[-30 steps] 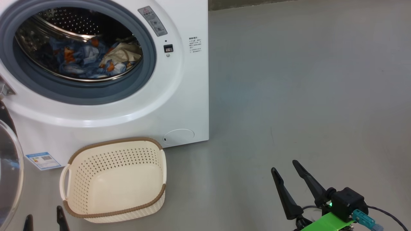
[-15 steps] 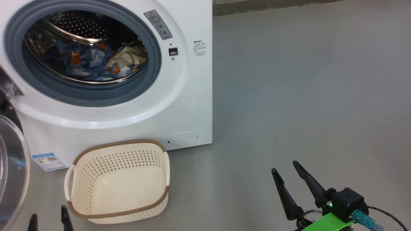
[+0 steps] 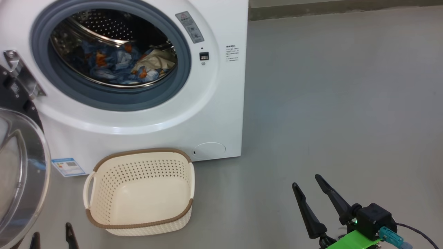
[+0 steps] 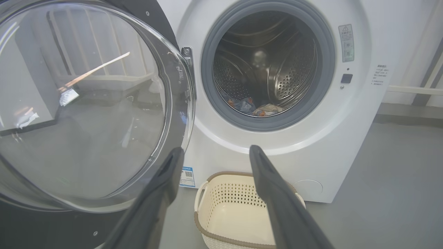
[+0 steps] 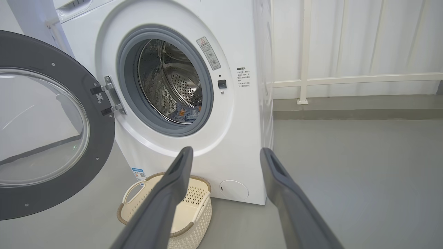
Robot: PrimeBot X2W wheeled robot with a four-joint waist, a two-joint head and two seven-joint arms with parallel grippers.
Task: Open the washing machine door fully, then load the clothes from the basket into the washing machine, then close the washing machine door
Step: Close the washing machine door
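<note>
Grey floor (image 3: 328, 103), smooth, with a white railing (image 5: 304, 52) and pale wall behind in the right wrist view. On it, white washer (image 3: 221, 114), round opening turned toward the robot. Door (image 3: 20, 173) swung wide out on the hinge (image 3: 24, 77) at the opening's left, upright, with its inner face and bulging glass bowl on show in both wrist views, dark rim around the glass. Inside the steel drum (image 3: 100, 27), clothes (image 3: 128, 65) heaped low at the bottom: blue piece with orange patches to the left, cream piece touching it on the right. Basket (image 3: 142, 152) on the floor just before the washer, below the opening and near the round flap (image 3: 209, 150), mouth up, long axis along the washer's front, one handle toward the door, bare bottom showing. Left gripper (image 3: 52, 235) at the head view's lower left, near basket and door edge, fingers (image 4: 162, 183) spread wide, holding nothing. Right gripper (image 3: 306, 181) well apart to the right over bare floor, fingers likewise wide apart, gripping nothing, pointed toward the washer.
</note>
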